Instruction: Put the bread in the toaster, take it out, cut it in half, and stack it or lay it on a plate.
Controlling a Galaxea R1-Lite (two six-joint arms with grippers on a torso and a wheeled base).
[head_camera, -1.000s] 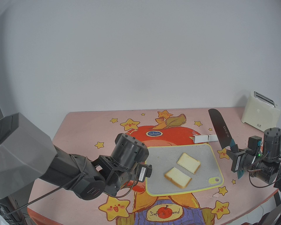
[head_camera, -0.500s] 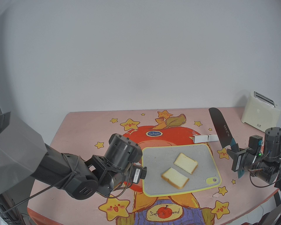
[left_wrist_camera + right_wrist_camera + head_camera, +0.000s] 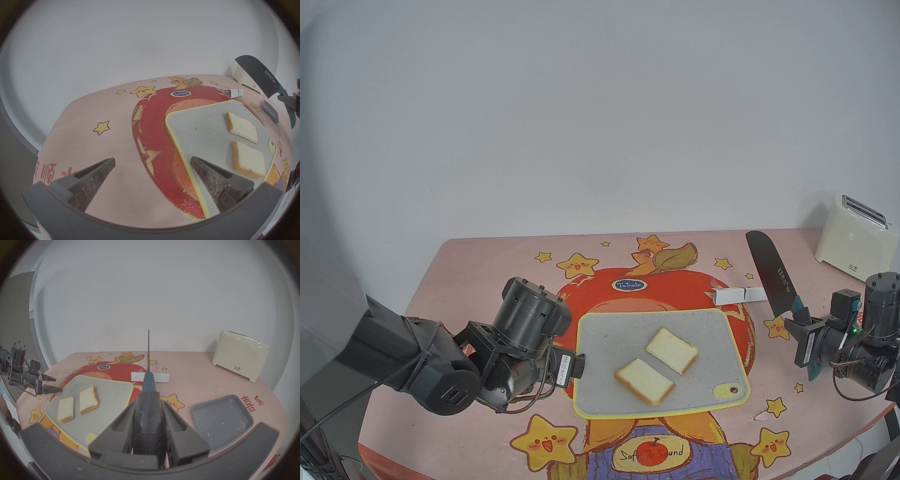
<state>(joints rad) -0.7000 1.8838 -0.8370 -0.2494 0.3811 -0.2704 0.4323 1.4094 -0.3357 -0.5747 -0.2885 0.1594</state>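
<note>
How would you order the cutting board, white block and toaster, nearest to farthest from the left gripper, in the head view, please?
1. Cutting board, its edge at the left gripper, mid-table.
2. White block, beyond the board's far right corner.
3. Toaster, at the table's far right corner.

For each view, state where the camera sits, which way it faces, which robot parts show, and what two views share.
Head view: on the robot's head, facing forward and down at the table; both arms show.
Left wrist view: on the left wrist, facing across the cutting board; the left gripper, open, shows.
Right wrist view: on the right wrist, facing along the knife to the wall; the right gripper clamps it.
Shared: both wrist views show the bread halves and toaster.
</note>
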